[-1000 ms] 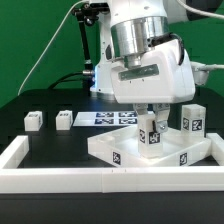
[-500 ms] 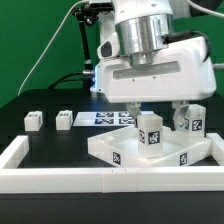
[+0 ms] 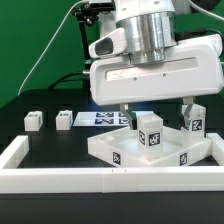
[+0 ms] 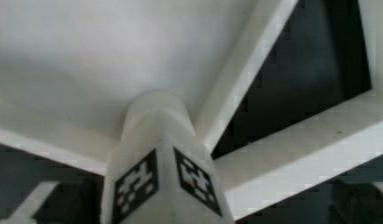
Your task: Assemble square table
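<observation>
The white square table top [image 3: 128,150] lies inside the front wall, tray side up, with a tag on its edge. One white tagged leg [image 3: 150,131] stands upright on it. My gripper [image 3: 155,113] hangs just above that leg, open wide, one finger [image 3: 124,114] on each side and neither touching it. A second leg [image 3: 193,122] stands at the top's far corner, on the exterior view's right. Two more small legs [image 3: 33,120] [image 3: 65,119] lie on the black table at the exterior view's left. The wrist view shows the upright leg [image 4: 161,165] close up against the top [image 4: 81,60]; my fingertips show at that view's lower left and right edges.
The long white border wall [image 3: 90,181] runs along the front and turns back at the exterior view's left. The marker board [image 3: 105,118] lies flat behind the top. A green backdrop and cables stand behind the arm.
The gripper has opened wide, let go of the upright leg and risen a little. The leg stays standing on the top.
</observation>
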{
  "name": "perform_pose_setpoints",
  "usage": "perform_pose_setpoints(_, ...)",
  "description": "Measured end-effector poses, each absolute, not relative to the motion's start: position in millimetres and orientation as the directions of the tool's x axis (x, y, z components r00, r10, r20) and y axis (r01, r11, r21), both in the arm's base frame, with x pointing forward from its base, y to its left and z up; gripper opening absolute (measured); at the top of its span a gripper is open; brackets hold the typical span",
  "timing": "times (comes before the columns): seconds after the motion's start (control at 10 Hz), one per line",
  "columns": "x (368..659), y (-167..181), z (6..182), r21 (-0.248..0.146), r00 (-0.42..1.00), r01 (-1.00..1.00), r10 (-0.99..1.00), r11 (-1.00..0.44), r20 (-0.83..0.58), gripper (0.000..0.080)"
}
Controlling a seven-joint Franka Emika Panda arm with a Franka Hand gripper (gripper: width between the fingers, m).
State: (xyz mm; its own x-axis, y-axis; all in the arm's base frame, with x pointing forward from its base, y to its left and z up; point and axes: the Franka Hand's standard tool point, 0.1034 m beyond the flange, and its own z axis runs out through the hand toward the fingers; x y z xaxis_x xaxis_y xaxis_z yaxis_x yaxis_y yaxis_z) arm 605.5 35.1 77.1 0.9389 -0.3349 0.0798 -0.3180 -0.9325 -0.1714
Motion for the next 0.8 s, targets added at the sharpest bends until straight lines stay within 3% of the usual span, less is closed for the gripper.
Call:
perform_pose_setpoints(0.1, 605.4, 35.3, 76.9, -0.166, 0.950, -0.281, -0.298, -0.945, 0.088, 0.0649)
perform_pose_setpoints(0.4, 601.7, 37.6, 71.5, -0.075, 0.988, 0.023, 0.011, -0.997, 0.152, 0.0649)
perform_pose_setpoints(0.8, 601.9, 37.6, 71.6, -0.001, 0.926, 0.348, 0.344, -0.937, 0.158, 0.0649)
